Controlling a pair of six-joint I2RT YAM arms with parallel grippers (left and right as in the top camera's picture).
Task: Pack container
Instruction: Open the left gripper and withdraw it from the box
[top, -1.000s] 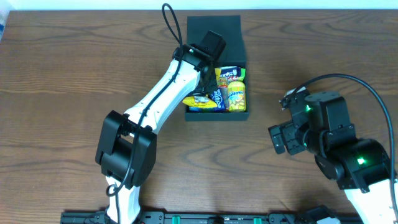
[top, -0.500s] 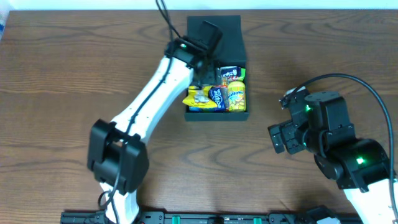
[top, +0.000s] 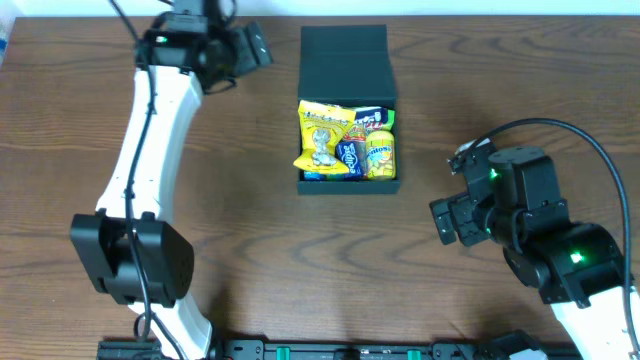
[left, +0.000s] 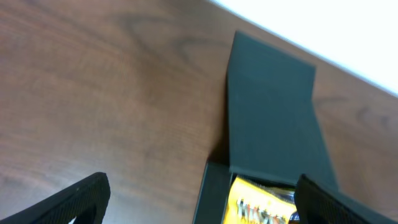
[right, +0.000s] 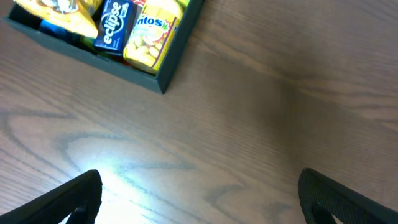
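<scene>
Container, a dark teal-black matte square cardboard box (top: 343, 60), sat at the far middle of the brown wooden table (top: 100, 150). Its flap lid was folded back, and yellow and blue snack packets (top: 345, 145) lay inside. We saw the left gripper (top: 260, 45) spread wide and empty near its far left corner. The right gripper (top: 442, 225) was likewise released, apart to its right.

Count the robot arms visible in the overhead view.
2. The left arm reaches far, left of the container; the right arm sits right of it, nearer the base. None hidden.
</scene>
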